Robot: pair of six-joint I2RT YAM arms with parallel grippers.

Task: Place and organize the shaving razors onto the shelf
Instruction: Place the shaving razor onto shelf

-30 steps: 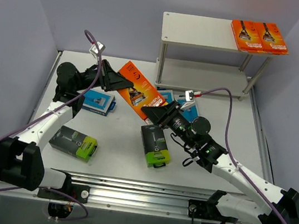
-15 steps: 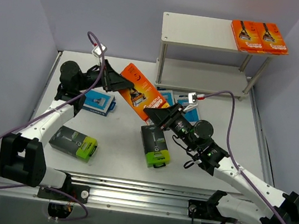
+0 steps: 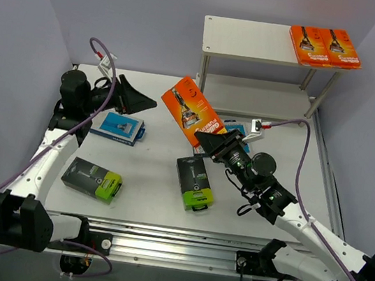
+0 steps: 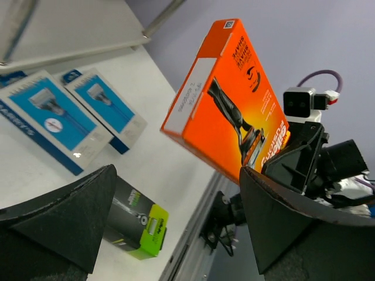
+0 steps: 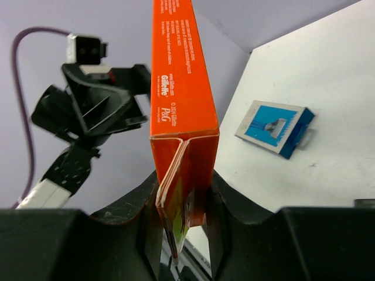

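My right gripper (image 3: 210,142) has its fingers closed on the lower end of one orange razor pack (image 3: 195,111). It holds the pack tilted in the air above the table (image 3: 155,171), in front of the shelf (image 3: 248,40) and apart from it. The pack's face carries a dark razor picture and white lettering. My left gripper (image 3: 140,102) is spread wide with nothing in it, facing that pack but clear of it. Two more orange packs (image 3: 325,46) lie side by side at the right end of the shelf's top board. On the table I see one blue pack (image 3: 120,128) near the left arm and two black-and-lime packs (image 3: 92,178), one at the left and one in the middle. The right wrist camera gives me the orange razor pack (image 5: 181,88) edge-on, its end flap pinched between the fingers (image 5: 147,216), a detail the overhead view does not show. The left wrist camera shows two blue packs (image 4: 47,114) side by side on the table near the shelf's foot. From overhead, those are mostly covered by the raised pack and the right gripper.
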